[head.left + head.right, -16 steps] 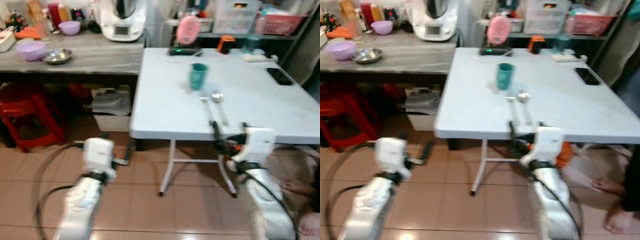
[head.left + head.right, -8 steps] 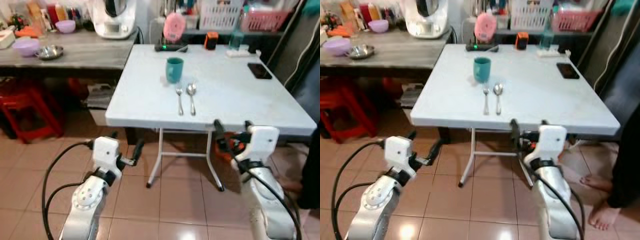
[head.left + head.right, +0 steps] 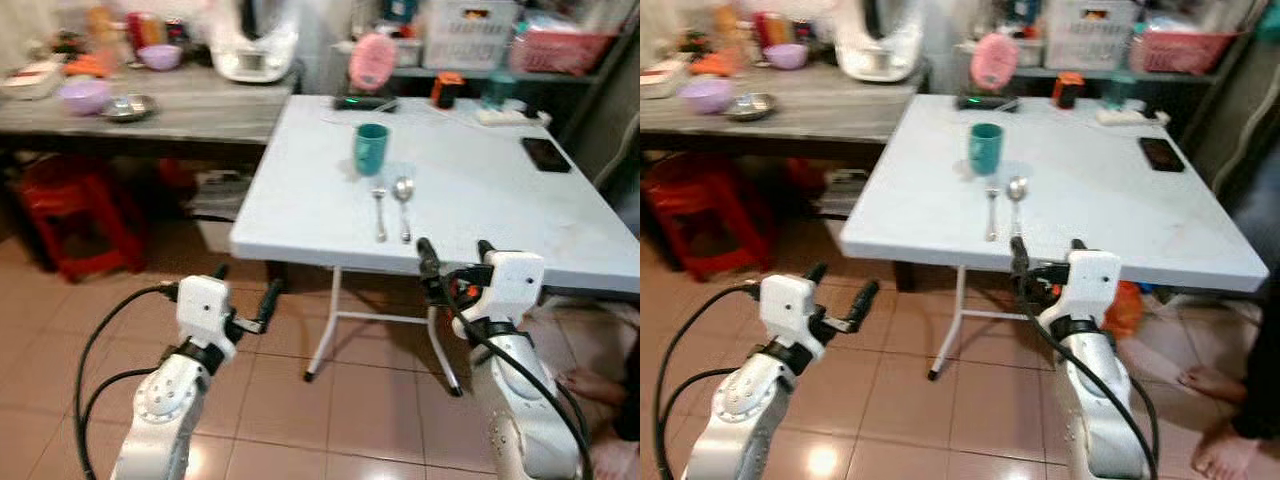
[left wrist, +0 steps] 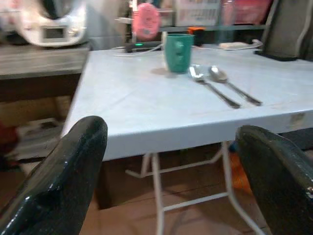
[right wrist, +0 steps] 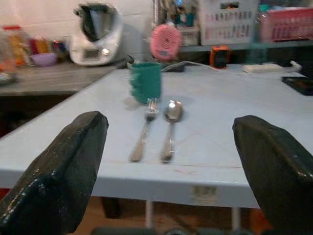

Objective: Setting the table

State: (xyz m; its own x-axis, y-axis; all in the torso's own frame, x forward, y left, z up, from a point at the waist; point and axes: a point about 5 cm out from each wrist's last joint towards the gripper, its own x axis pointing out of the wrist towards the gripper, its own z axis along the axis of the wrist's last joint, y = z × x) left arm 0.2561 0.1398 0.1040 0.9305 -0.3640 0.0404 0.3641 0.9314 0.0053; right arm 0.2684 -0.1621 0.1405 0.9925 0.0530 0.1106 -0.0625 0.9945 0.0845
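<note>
The robot stands at the near edge of the pale blue desk, both arms raised in front of it. On the desk a teal cup stands upright, and just in front of it a fork and a spoon lie side by side — fork on the robot's left, spoon on its right, handles pointing toward the near edge, close but not touching.

The right gripper hovers just at the desk's near edge, in line with the cutlery; its two black fingers are spread wide and hold nothing. The left gripper hangs lower and off to the left, over the tiled floor and short of the desk's corner, fingers likewise wide apart and empty.

At the far side of the desk there is a pink round thing, an orange object and a dark phone near the right edge. To the left runs a grey counter with a white kitchen machine, a purple bowl and a steel bowl; a red stool sits beneath it. A person's bare feet show on the floor at the right.
</note>
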